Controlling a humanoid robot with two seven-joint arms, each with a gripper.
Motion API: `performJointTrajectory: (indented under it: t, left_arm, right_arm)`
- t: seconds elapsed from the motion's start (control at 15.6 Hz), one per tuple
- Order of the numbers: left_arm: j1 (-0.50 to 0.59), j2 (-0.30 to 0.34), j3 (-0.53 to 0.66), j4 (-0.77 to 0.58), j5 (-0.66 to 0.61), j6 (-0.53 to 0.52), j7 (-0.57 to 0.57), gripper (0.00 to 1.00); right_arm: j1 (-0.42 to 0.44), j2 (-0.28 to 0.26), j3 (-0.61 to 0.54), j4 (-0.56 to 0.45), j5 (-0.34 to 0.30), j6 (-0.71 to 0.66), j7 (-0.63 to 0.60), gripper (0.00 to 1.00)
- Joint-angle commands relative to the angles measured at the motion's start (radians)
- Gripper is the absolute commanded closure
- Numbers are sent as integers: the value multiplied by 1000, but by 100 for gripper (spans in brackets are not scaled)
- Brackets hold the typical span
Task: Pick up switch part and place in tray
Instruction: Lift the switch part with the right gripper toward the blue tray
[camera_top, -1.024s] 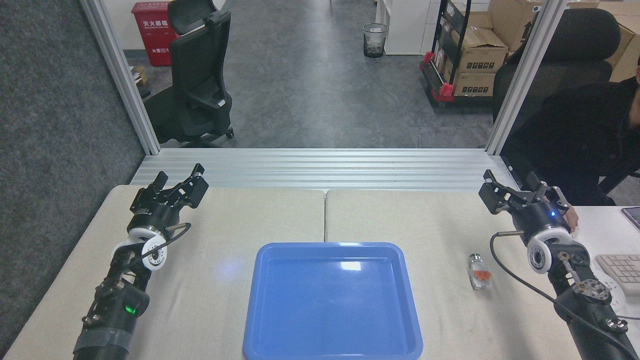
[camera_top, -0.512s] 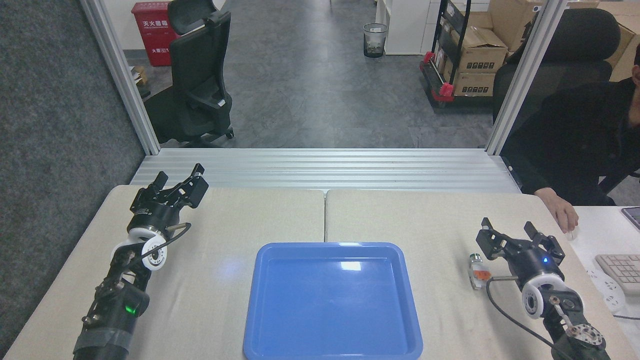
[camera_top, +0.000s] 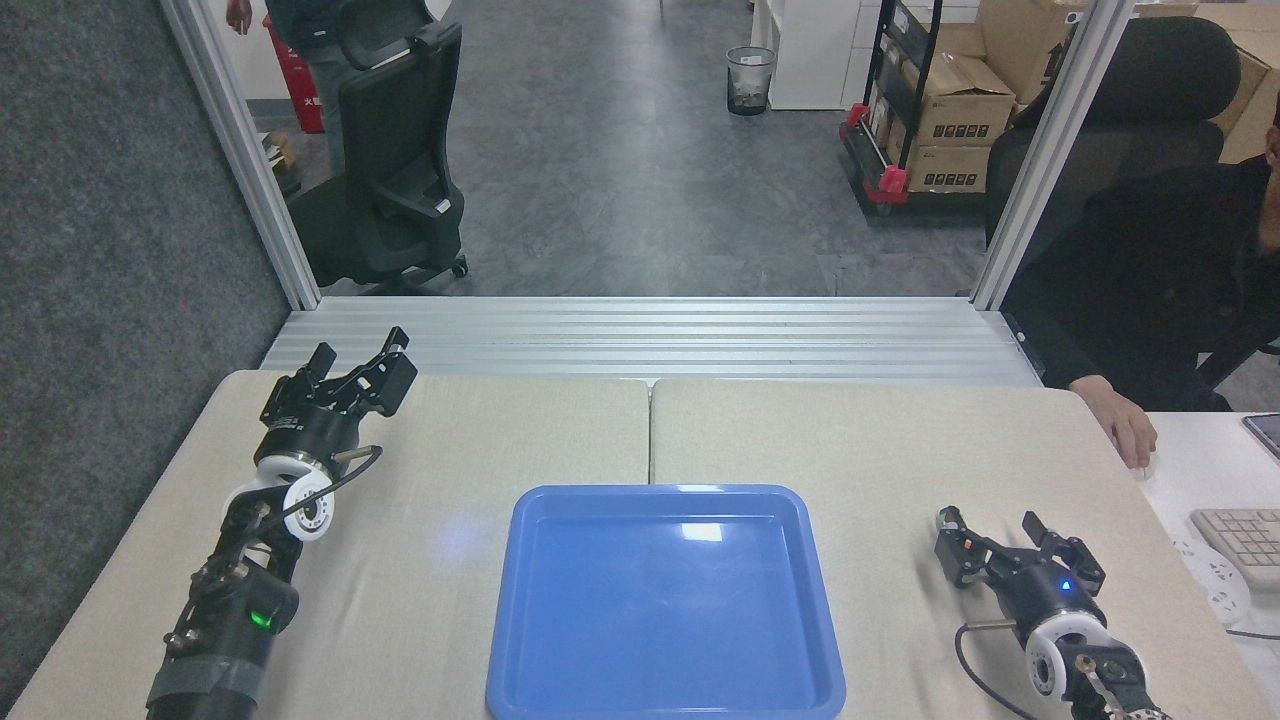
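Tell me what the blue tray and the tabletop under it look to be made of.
The shallow blue rectangular tray looks like moulded plastic with a glossy finish: bright window glare on its floor, rounded corners. The beige tabletop looks matte and fabric-like, perhaps a mat or padded cover: no glare, faint weave, a seam down the middle.

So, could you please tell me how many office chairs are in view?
2. One black chair stands on the floor beyond the table's far left corner; the other is at the far right, behind the seated person. More may be hidden.
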Motion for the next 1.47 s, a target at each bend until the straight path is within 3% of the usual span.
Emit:
performJointTrajectory:
  t: [0.0, 0.19, 0.26, 0.38, 0.7, 0.77, 0.9, 1.02, 1.22, 1.41]
  left_arm:
    - [0, 0, -23, 0, -1, 1, 0, 0]
    - [0, 0, -23, 0, 0, -1, 0, 0]
    - [0, 0, -23, 0, -1, 1, 0, 0]
    - [0, 0, -23, 0, -1, 1, 0, 0]
    - [0, 0, -23, 0, 0, 1, 0, 0]
    - [0, 0, -23, 0, 0, 1, 0, 0]
    - [0, 0, -23, 0, -1, 1, 0, 0]
    - [0, 0, -23, 0, -1, 1, 0, 0]
    - [0, 0, -25, 0, 0, 1, 0, 0]
    - [0, 0, -25, 0, 0, 1, 0, 0]
  right_arm:
    - [18, 7, 112, 31, -1, 24, -3, 8]
    - [21, 9, 108, 23, -8, 20, -41, 16]
    - [24, 9, 108, 19, -10, 15, -41, 39]
    - [18, 12, 97, 14, -16, 15, -35, 98]
    - [6, 24, 36, -137, -16, 58, -21, 100]
    - [7, 53, -17, -226, -19, 58, -18, 100]
    - [24, 157, -102, -511, -36, 52, 34, 100]
    - [59, 231, -57, -657, -34, 21, 89, 100]
    - [130, 239, 135, -686, 31, 0, 92, 100]
    - [226, 239, 215, -693, 42, -195, 92, 100]
